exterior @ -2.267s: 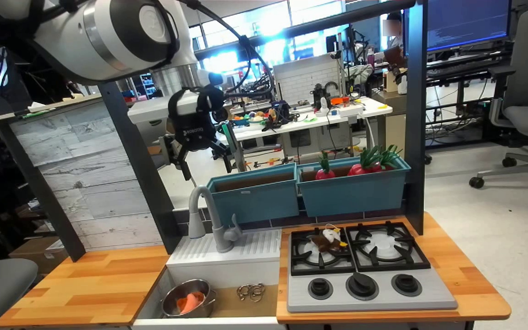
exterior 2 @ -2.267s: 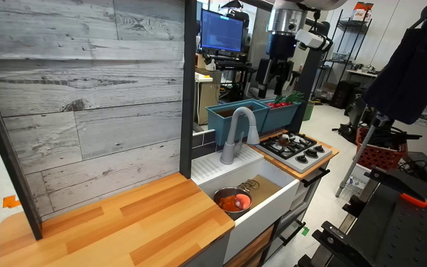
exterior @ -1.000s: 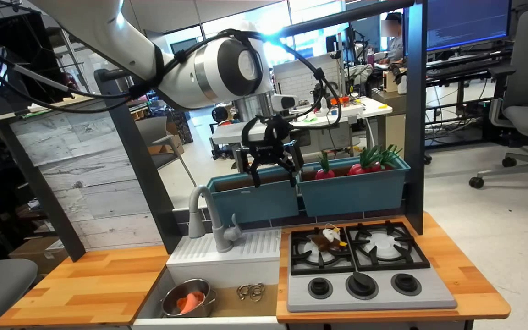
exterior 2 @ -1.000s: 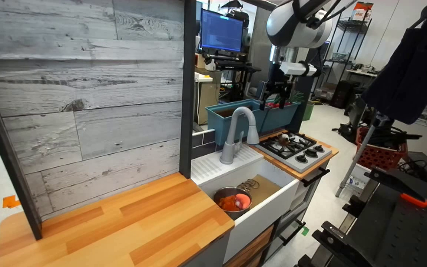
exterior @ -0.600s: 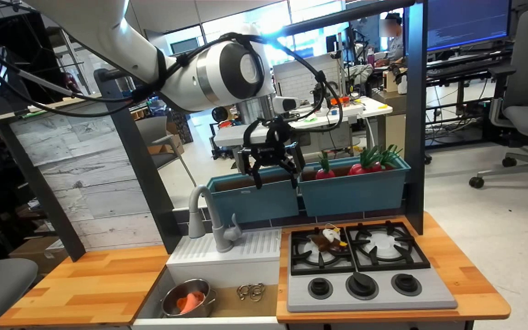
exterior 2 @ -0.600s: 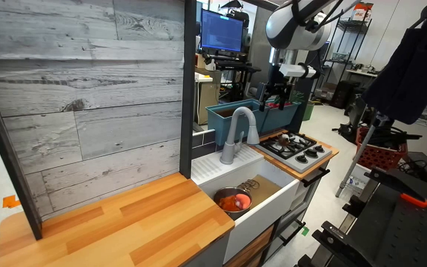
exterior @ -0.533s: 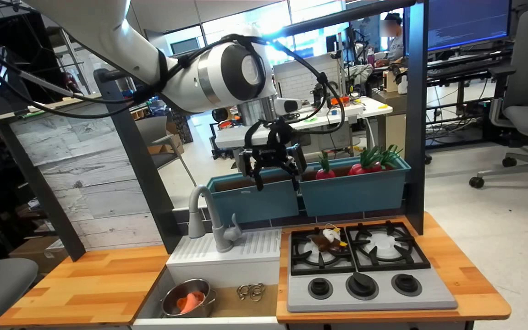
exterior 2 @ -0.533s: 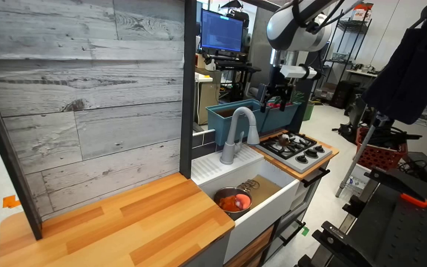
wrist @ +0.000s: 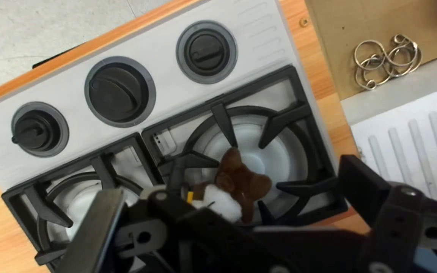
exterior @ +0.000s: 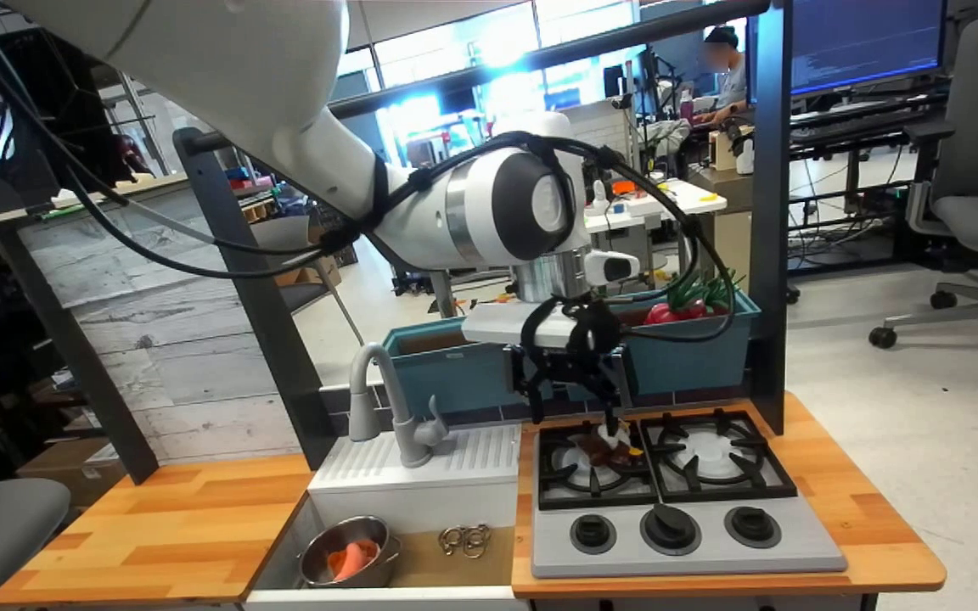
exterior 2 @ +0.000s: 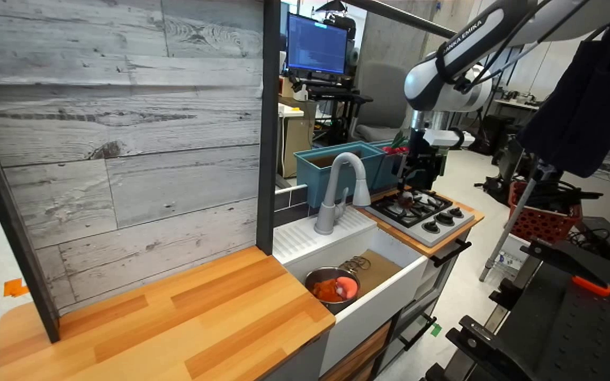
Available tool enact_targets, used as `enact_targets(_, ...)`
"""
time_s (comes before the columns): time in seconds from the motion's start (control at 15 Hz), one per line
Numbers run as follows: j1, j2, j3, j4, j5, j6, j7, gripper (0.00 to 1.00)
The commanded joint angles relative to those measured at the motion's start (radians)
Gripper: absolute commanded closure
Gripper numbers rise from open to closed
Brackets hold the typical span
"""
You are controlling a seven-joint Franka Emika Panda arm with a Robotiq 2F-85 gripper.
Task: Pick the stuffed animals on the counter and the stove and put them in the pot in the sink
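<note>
Gripper (exterior: 574, 422) is hanging at five o'clock in an exterior view, its jaws standing wide and its tips pointing down. A brown-and-white stuffed animal (exterior: 598, 451) is lying on the stove (exterior: 619, 533), over the burner at five o'clock; one fingertip is overlapping its white head, and I cannot tell whether they are touching. At seven o'clock a silver pot (exterior: 380, 574) is standing in the sink (exterior: 421, 509), with an orange-red stuffed animal (exterior: 355, 558) lying inside. Metal rings (exterior: 465, 540) are resting at three o'clock from the pot, and the wooden counter (exterior: 158, 526) is stretching out at eight o'clock.

In an exterior view, the grey faucet (exterior 2: 328, 211) is arching near the centre. The brown-and-white stuffed animal is lying at three o'clock, with a dark fingertip pointing down just over it. The pot is sitting between five and six o'clock.

In the wrist view, the fingers are standing wide apart at four and seven o'clock. The brown-and-white stuffed animal is lying between them, nearer the seven o'clock finger, which is hiding part of its head. Three knobs (wrist: 116, 93) are running from nine to twelve o'clock.
</note>
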Motion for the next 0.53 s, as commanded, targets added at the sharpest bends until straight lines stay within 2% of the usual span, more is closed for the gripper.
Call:
enact_targets(0.0,-0.044,0.098,0.049,0.118,0.050,0.134,-0.033,0.00)
enact_targets(0.2,-0.029,0.158,0.041,0.164,0.029,0.251,-0.023,0.00)
enact_targets(0.47,-0.026,0.205,0.040,0.210,0.028,0.246,-0.007,0.00)
